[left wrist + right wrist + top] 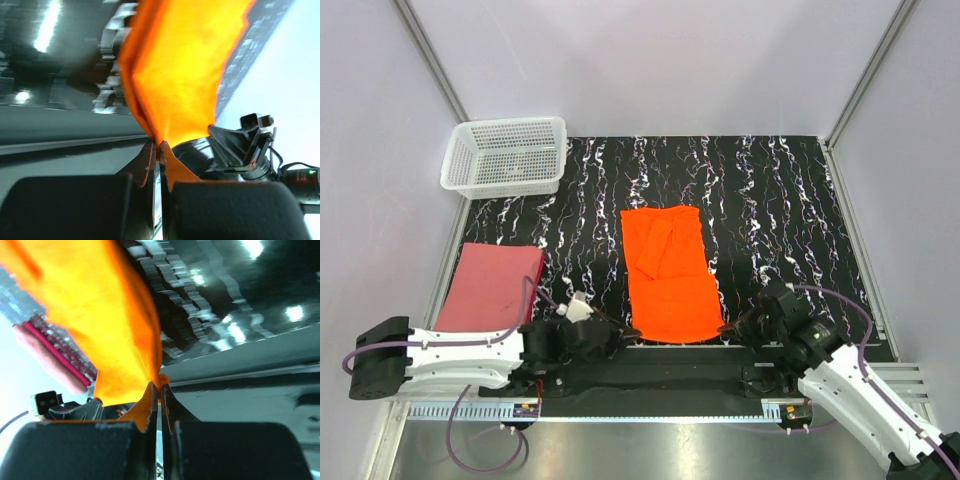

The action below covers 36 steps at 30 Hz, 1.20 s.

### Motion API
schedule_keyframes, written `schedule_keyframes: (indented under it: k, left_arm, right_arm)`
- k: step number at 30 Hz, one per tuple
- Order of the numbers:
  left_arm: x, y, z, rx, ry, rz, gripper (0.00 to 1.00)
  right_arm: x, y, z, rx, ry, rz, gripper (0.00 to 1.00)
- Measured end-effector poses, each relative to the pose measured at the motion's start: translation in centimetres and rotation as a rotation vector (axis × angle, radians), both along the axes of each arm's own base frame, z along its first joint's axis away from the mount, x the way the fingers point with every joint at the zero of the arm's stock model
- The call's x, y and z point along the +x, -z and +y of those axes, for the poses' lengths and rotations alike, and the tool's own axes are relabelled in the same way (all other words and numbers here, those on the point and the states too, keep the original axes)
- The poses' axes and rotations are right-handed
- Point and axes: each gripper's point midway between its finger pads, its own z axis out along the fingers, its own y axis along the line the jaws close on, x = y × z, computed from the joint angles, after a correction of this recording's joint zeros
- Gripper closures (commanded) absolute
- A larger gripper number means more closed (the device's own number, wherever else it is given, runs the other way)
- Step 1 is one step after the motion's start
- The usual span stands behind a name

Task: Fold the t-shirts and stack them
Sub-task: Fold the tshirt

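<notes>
The orange t-shirt [670,275] lies in the middle of the top view, folded into a long strip running from mid-frame down to the near edge of the black, white-streaked tabletop [770,200], with a sleeve flap turned over on its upper part. Its two bottom corners are each pinched. The left claw [628,333] is clenched on the lower left corner, and in the left wrist view the claw [159,147] shows its fingers pressed together on a fold of the orange t-shirt [185,65], which rises up the frame from the tips. The right claw [728,326] is clenched on the lower right corner. In the right wrist view the claw [159,385] likewise nips a small tuck of the orange t-shirt [100,325], which spreads up and to the left. The pink-red t-shirt [490,285] sits folded flat at the lower left of the top view, well apart from the orange one. It also shows at the left edge of the right wrist view [47,352]. A white mesh basket [507,155] stands in the upper left, on the far left corner of the tabletop.
</notes>
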Motion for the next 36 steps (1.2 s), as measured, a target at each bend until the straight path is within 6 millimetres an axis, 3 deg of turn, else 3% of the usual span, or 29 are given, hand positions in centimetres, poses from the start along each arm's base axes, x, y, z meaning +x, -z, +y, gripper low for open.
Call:
schedule_keyframes:
  k: [5,8,12,18,26,36]
  left_arm:
    - [2.5,-4.3,-0.9,0.002,-0.038,-0.098,1.0]
    - [5.8,-6.7,-0.5,0.005,-0.1,-0.158,1.0]
    - [11.1,-7.7,1.8,0.057,-0.196,-0.211,1.0]
    - [16.8,-8.0,3.5,0.116,-0.226,-0.21,1.0]
    - [23.6,-9.3,4.4,0.111,-0.215,-0.219,1.0]
    - [30.8,-8.2,4.1,0.078,-0.159,-0.175,1.0]
  right_arm:
    - [2.4,-4.2,0.9,-0.035,-0.048,-0.085,1.0]
    - [5.2,-7.2,2.2,-0.062,-0.092,-0.15,1.0]
    - [10.0,-9.3,3.0,-0.073,-0.1,-0.21,1.0]
    - [16.5,-9.8,3.2,-0.071,-0.117,-0.221,1.0]
    - [23.4,-10.7,3.9,-0.017,-0.149,-0.261,1.0]
    - [30.3,-8.1,3.6,0.033,-0.141,-0.229,1.0]
